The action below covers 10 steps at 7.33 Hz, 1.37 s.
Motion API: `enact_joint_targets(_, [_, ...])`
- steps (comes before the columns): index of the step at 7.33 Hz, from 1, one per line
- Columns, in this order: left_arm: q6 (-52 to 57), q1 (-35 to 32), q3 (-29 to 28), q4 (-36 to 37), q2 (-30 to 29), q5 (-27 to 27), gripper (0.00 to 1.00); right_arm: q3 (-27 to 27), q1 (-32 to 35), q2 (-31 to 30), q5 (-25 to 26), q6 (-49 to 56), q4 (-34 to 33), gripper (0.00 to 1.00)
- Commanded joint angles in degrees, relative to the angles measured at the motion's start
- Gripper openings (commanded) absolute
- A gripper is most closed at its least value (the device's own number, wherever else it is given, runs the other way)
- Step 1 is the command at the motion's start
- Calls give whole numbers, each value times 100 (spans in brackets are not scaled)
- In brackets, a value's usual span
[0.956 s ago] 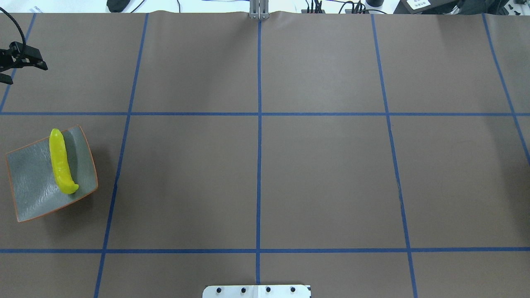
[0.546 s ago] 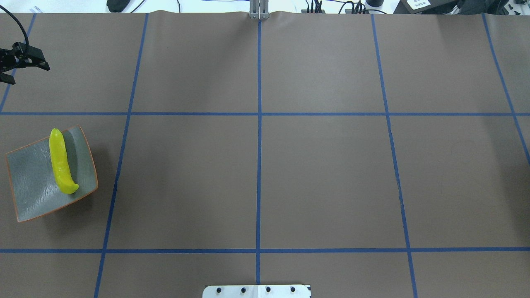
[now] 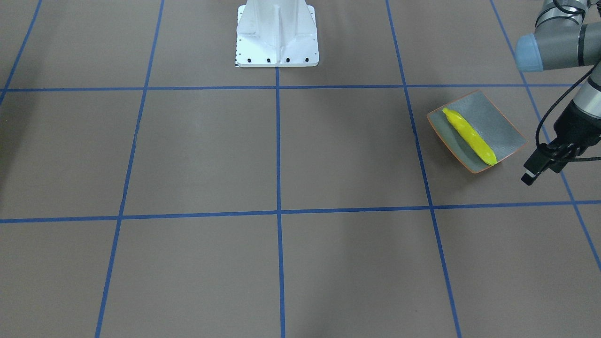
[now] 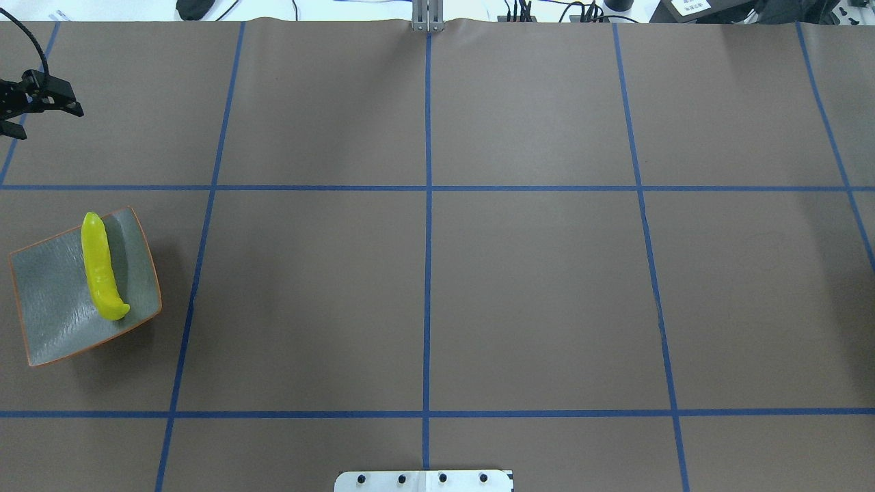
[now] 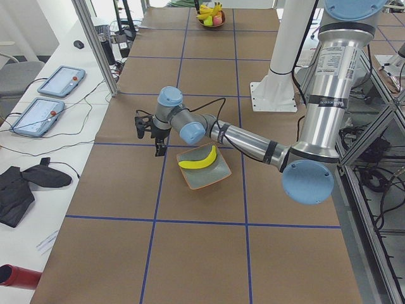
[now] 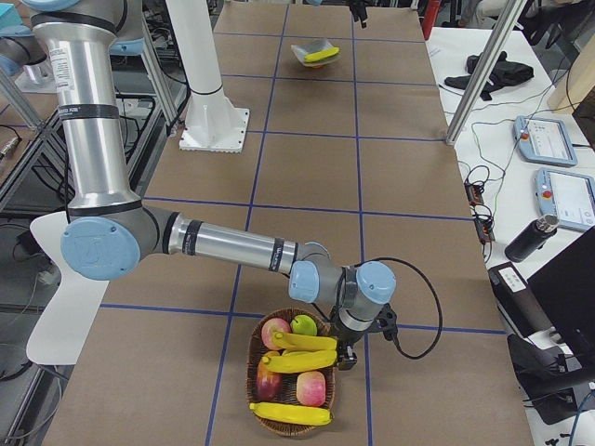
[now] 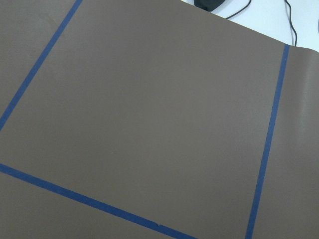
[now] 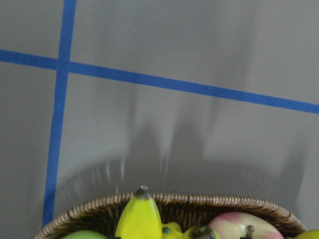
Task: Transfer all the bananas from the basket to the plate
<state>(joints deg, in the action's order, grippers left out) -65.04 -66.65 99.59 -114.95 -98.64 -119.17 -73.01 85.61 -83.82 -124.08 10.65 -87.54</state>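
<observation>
One banana [image 4: 101,268] lies unmoved on the plate [image 4: 48,301] by the table's [image 4: 533,287] left edge, open room beyond. Left claw [image 4: 49,121] released; right claw [image 6: 346,358]: cannot tell.

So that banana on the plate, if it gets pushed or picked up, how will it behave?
The banana looks smooth and glossy, likely hard plastic: probably stiff, light and a bit slippery to pinch. It lies on the plate, on shiny glaze near an upturned edge, so a push would likely slide it toward the centre. Its curve should keep it from rolling.
</observation>
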Motion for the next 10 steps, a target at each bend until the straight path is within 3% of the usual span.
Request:
enact_joint_targets(1, [-9, 3, 8, -1, 3, -1, 100, 6, -1, -20, 7, -19, 0, 69])
enact_joint_targets(2, [-9, 12, 8, -1, 3, -1, 100, 6, -1, -20, 7, -20, 0, 61])
enact_joint_targets(10, [-9, 47, 43, 8, 3, 8, 100, 68, -1, -134, 42, 7, 0, 61])
